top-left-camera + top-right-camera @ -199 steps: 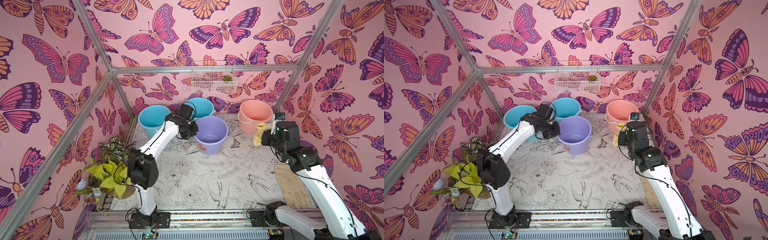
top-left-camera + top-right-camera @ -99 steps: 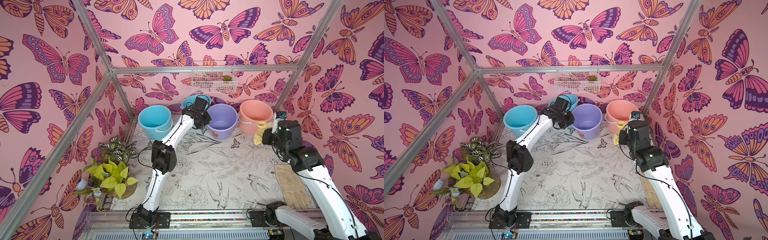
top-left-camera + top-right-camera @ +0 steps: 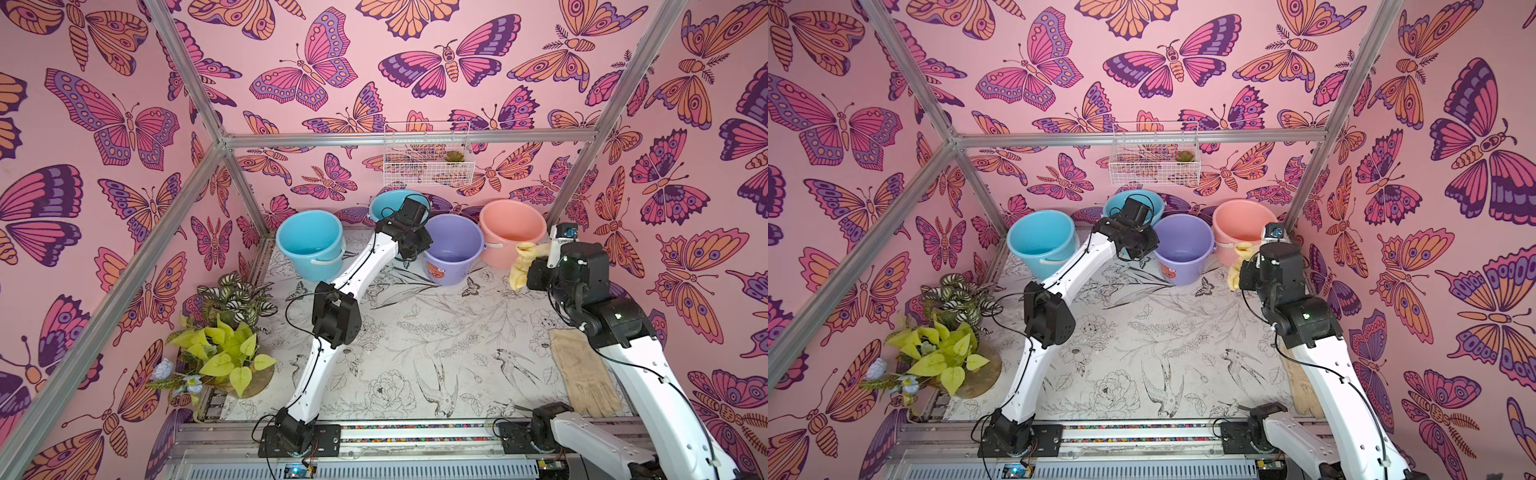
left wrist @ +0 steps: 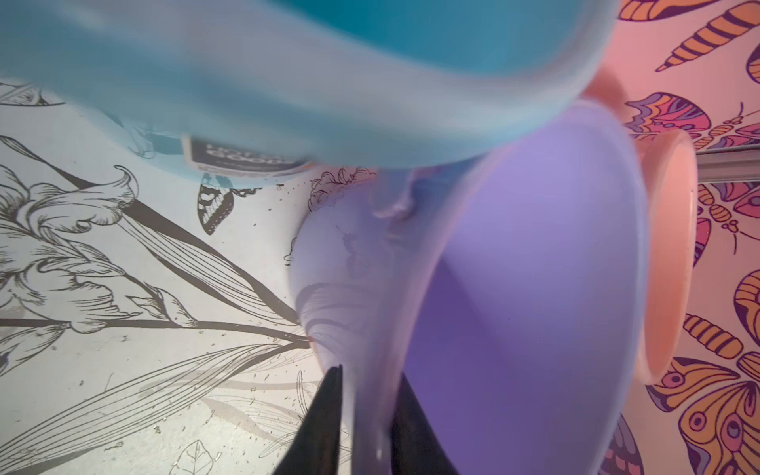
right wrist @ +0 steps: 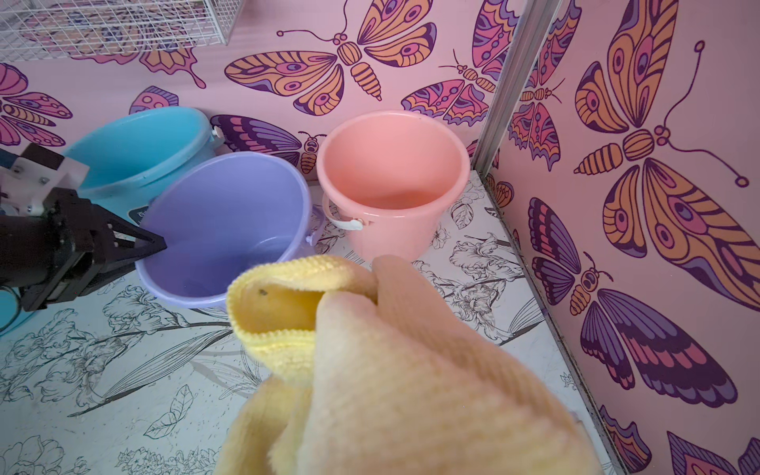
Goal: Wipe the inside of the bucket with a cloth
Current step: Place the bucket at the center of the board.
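Cloth [image 3: 520, 266] hangs pinched in your right hand [image 3: 531, 268] at three o'clock of the bucket [image 3: 451, 272], ready to wipe; your left hand [image 4: 370, 374] straddles the nine-o'clock rim narrowly, likely steadying it, grip unclear.

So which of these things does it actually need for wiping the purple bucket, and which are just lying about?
In the job: purple bucket; yellow cloth.
Lying about: nearer blue bucket; back blue bucket; pink bucket; potted plants; tan glove; wire basket.
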Motion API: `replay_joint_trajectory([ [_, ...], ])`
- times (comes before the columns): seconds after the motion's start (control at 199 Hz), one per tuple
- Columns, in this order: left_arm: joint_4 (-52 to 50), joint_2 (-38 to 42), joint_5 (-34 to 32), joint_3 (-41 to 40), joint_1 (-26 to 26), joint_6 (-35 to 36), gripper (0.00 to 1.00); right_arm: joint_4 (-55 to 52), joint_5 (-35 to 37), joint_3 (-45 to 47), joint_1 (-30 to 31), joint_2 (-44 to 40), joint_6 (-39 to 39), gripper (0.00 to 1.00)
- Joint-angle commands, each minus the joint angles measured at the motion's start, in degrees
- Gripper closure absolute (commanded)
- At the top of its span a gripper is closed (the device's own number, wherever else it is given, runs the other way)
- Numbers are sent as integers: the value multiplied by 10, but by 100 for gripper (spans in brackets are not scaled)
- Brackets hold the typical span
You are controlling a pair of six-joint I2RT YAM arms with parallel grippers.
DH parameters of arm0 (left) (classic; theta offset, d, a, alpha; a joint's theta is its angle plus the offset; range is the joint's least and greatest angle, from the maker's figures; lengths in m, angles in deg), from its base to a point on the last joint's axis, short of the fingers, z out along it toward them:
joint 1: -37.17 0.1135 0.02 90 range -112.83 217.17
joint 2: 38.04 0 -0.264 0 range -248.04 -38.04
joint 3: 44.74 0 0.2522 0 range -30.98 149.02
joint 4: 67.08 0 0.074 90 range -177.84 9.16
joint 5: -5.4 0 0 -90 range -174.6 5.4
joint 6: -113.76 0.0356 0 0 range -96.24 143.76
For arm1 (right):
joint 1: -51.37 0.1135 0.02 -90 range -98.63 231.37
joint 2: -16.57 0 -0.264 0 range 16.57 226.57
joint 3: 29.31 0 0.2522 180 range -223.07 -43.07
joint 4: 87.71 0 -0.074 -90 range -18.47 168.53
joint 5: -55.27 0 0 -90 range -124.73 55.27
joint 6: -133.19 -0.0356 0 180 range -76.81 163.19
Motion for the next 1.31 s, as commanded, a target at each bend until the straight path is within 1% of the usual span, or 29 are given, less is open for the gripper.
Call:
replay_joint_trajectory([
  [0.0, 10, -2, 10, 11, -6, 0, 66, -8, -5, -1, -4, -7, 3, 100],
  [0.085, 10, 1, 13, 9, -9, 2, 59, -8, -6, -1, -4, -8, 2, 100],
  [0.181, 11, 0, 23, 11, -10, 1, 58, -9, -8, -1, -4, -10, 1, 100],
  [0.271, 9, 4, 29, 8, -10, 8, 55, -13, -6, -2, -5, -13, 0, 100],
  [0.351, 7, 23, 16, -12, -10, 17, 51, -16, -5, -1, -5, -15, 1, 100],
  [0.502, 7, 78, -29, -62, -4, 39, 44, -20, -1, -2, -5, -20, 2, 100],
  [0.663, 7, 123, -50, -106, 19, 45, 42, -23, -4, -3, -5, -20, 0, 100],
  [0.768, 8, 137, -53, -122, 40, 43, 42, -23, -7, -2, -5, -20, -3, 100],
  [0.909, 9, 138, -56, -124, 66, 39, 40, -26, -10, -2, -5, -21, -4, 100],
  [1.18, 10, 113, -62, -119, 110, 16, 35, -31, -7, -2, -5, -28, -2, 100],
  [1.3, 10, 84, -48, -94, 124, 8, 32, -32, -4, -3, -5, -29, 1, 100],
])
